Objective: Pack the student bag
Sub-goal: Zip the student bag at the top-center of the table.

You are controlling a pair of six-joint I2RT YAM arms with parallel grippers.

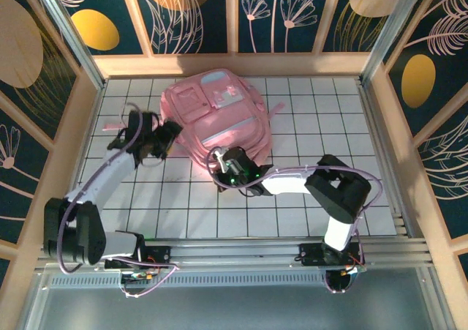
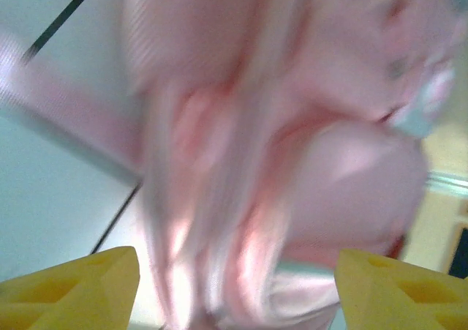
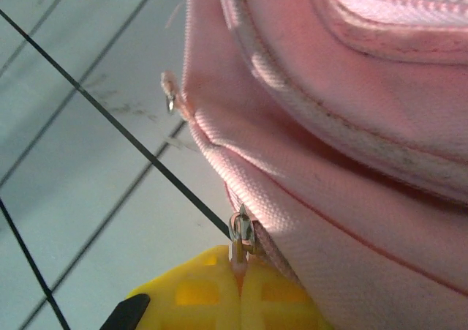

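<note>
I see large soft pink backpack (image 1: 216,114) flat at far centre of white gridded table (image 1: 307,198); right gripper (image 3: 240,271) pinched on small metal zipper pull (image 3: 241,231) at its near edge; left gripper (image 1: 167,134) gaping, empty, beside its left flank.

Top camera looks down from behind; both wrist cameras sit close against the student bag (image 1: 212,114).

The student bag (image 1: 219,107) lies on the table (image 1: 307,205) toward the back; left gripper (image 1: 170,134) beside its left, right gripper (image 1: 219,170) at its near-edge zipper pull (image 3: 241,231).
</note>
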